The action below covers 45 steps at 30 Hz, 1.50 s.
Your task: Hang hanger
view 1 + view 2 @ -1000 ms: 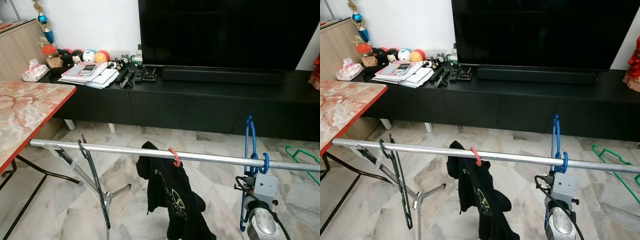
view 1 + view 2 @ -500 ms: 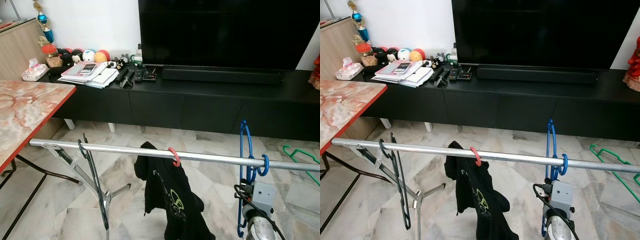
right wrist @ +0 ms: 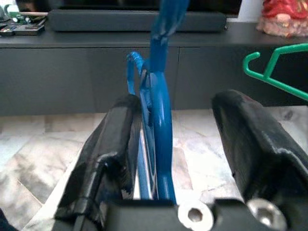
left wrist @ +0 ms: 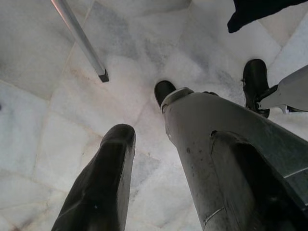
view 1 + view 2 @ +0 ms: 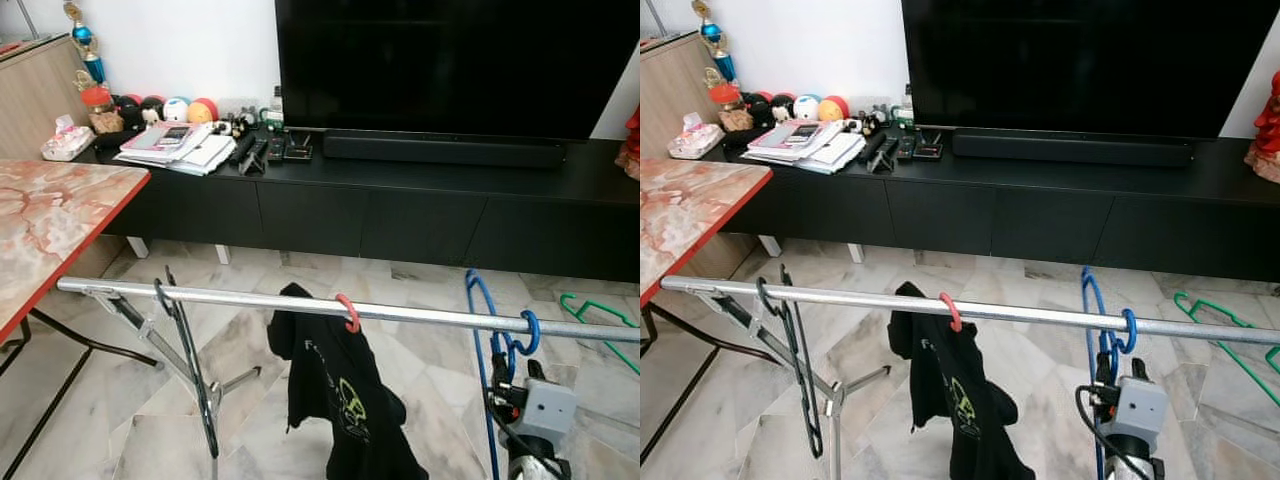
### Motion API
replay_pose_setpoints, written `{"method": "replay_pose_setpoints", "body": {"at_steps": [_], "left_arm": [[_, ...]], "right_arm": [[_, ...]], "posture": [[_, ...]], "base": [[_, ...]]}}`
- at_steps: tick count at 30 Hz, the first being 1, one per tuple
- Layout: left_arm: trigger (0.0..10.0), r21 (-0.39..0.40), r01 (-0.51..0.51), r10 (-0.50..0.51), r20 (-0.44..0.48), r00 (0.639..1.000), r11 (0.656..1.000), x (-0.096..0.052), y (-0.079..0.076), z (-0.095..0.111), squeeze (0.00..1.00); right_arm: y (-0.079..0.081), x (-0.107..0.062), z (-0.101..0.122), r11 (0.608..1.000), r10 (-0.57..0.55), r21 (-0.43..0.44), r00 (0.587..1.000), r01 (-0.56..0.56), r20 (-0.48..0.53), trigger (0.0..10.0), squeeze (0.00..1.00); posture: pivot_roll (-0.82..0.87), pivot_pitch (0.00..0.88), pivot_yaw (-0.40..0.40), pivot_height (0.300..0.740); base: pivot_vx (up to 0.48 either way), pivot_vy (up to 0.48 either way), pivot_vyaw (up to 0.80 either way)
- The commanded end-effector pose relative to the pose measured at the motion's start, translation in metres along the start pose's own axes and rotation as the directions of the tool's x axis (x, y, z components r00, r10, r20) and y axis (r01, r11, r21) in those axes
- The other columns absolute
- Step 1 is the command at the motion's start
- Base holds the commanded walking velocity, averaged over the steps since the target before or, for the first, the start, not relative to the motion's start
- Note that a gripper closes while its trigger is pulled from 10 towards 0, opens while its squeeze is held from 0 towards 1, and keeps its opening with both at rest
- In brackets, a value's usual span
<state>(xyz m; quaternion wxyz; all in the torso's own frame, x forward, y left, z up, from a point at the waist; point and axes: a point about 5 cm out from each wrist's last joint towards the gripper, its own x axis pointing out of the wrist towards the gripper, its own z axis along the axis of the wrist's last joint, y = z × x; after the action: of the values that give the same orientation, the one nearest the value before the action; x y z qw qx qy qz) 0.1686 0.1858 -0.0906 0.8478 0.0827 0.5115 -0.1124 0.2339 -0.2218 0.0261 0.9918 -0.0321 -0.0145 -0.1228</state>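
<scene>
Nearest, left gripper (image 4: 103, 183) idle above the marble floor; open and empty. Right gripper (image 3: 180, 103) spread wide, blue hanger (image 3: 161, 120) loose between the fingers. Compared with a second ago, slightly raised; hanger tipped from upright, hooked over the rail (image 5: 300, 303). Probably hung, withdrawal remaining. Farthest, tissue box (image 5: 68, 143) with a tissue poking out.

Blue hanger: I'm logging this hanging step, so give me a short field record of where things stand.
blue hanger: hook over the rail
rail: metal, horizontal, on a folding stand
right hand: open, fingers either side of the blue hanger
left hand: idle, pointing at the marble floor
also on rail: black hanger, black shirt on a pink hook
green hanger: beyond the rail's right end
</scene>
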Motion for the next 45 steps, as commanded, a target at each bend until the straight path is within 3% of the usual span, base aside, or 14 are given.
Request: {"method": "replay_pose_setpoints", "body": {"at_steps": [1,4,6,14,17,22,26,31,35,39,45], "left_arm": [[10.0,0.008,0.003,-0.002,-0.032,0.999,1.000,-0.001,0.000,-0.007,0.00],[10.0,0.006,0.000,0.000,-0.030,1.000,1.000,-0.001,0.000,-0.007,0.00],[10.0,0.006,-0.003,0.003,-0.030,1.000,1.000,-0.001,0.000,-0.007,0.00],[10.0,-0.042,-0.052,0.051,-0.026,0.998,0.998,-0.001,0.004,-0.009,0.00],[10.0,-0.095,-0.098,0.096,-0.022,0.995,0.991,-0.002,0.006,-0.011,0.00],[10.0,-0.304,-0.169,0.187,0.030,0.982,0.938,-0.003,0.007,-0.013,0.00],[10.0,-0.389,-0.171,0.199,0.033,0.979,0.905,-0.003,0.005,-0.016,0.00],[10.0,-0.314,-0.141,0.159,0.030,0.987,0.939,-0.003,0.005,-0.016,0.00],[10.0,-0.324,-0.132,0.152,0.039,0.988,0.937,-0.003,0.004,-0.016,0.00],[10.0,-0.283,-0.111,0.129,0.046,0.991,0.953,-0.003,0.004,-0.016,0.00],[10.0,-0.276,-0.101,0.120,0.052,0.991,0.956,-0.003,0.003,-0.015,0.00]], "right_arm": [[0.001,-0.003,0.001,1.000,0.011,-0.004,1.000,-0.011,0.005,10.0,0.82],[0.000,-0.006,0.004,1.000,0.016,-0.007,1.000,-0.016,0.010,10.0,0.76],[0.002,-0.007,0.007,0.999,0.042,-0.017,0.999,-0.042,0.023,10.0,0.00],[0.008,-0.007,0.020,0.985,0.162,-0.066,0.985,-0.158,0.061,10.0,0.00],[0.008,-0.006,0.023,0.980,0.188,-0.081,0.980,-0.183,0.059,10.0,0.00],[0.010,-0.005,0.021,0.979,0.189,-0.076,0.981,-0.187,0.032,10.0,0.00],[0.013,-0.006,0.019,0.984,0.173,-0.050,0.985,-0.172,0.020,10.0,0.00],[0.019,-0.009,0.017,0.984,0.177,-0.032,0.984,-0.177,0.010,10.0,0.00],[0.021,-0.010,0.016,0.984,0.176,-0.026,0.984,-0.176,0.006,10.0,0.00],[0.023,-0.011,0.017,0.983,0.184,-0.027,0.983,-0.184,0.005,10.0,0.00],[0.016,-0.008,0.022,0.991,0.130,-0.038,0.991,-0.129,0.028,10.0,0.00]], "posture": [[0.03,0.058,0.000,0.740],[0.03,0.058,-0.001,0.740],[0.03,0.058,0.000,0.740],[0.03,0.060,0.007,0.740],[0.03,0.057,0.009,0.740],[0.04,0.049,0.011,0.740],[0.04,0.039,0.013,0.740],[0.04,0.030,0.018,0.740],[0.04,0.021,0.018,0.740],[0.04,0.016,0.017,0.740],[0.03,0.022,0.015,0.740]], "base": [[0.000,0.000,0.00],[0.000,0.000,0.00],[0.000,0.000,0.00],[0.000,0.000,0.00],[0.000,0.000,0.00],[0.000,0.000,0.00],[0.000,0.000,0.00],[0.000,0.000,0.00],[0.000,0.000,0.00],[0.000,0.000,0.00],[0.000,0.000,0.00]]}}
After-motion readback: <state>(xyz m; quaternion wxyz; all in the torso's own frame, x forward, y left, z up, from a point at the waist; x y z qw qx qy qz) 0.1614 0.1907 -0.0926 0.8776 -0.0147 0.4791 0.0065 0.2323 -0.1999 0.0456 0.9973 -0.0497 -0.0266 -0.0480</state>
